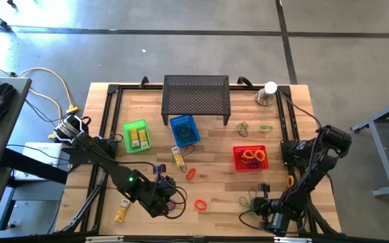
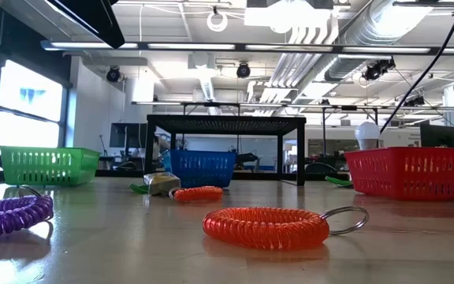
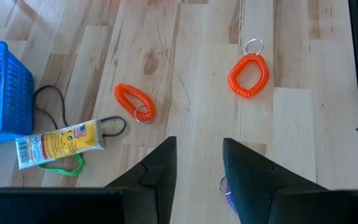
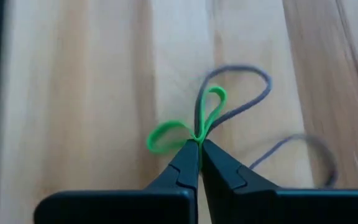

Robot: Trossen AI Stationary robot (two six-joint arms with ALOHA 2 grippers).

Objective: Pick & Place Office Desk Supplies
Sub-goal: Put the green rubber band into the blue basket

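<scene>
My right gripper [image 4: 199, 144] is near the table's front right [image 1: 255, 204], shut on a green rubber band [image 4: 166, 134] and a grey one [image 4: 235, 93] that lie on the wood. My left gripper [image 3: 199, 144] hangs open above the front middle of the table [image 1: 173, 201] with nothing between its fingers. A purple coil band [image 3: 229, 198] shows just beside one of its fingers. Two orange coil bands [image 3: 249, 74] [image 3: 135, 102] and a yellow packet [image 3: 58, 142] lie flat on the table beyond it. My right gripper pinches the green band and the grey band together between its two fingertips at the spot [image 4: 197, 132] where both loops are squeezed narrow. The fingers slant down from the right side. The loops spread out beyond the tips; I cannot tell whether they are lifted.
A green basket [image 1: 136, 135], a blue basket [image 1: 185, 130] and a red basket [image 1: 250, 157] stand mid-table. A black perforated stand [image 1: 196, 98] and a silver cup with a white ball [image 1: 267, 93] sit at the far edge. Another yellow packet [image 1: 121, 214] lies front left.
</scene>
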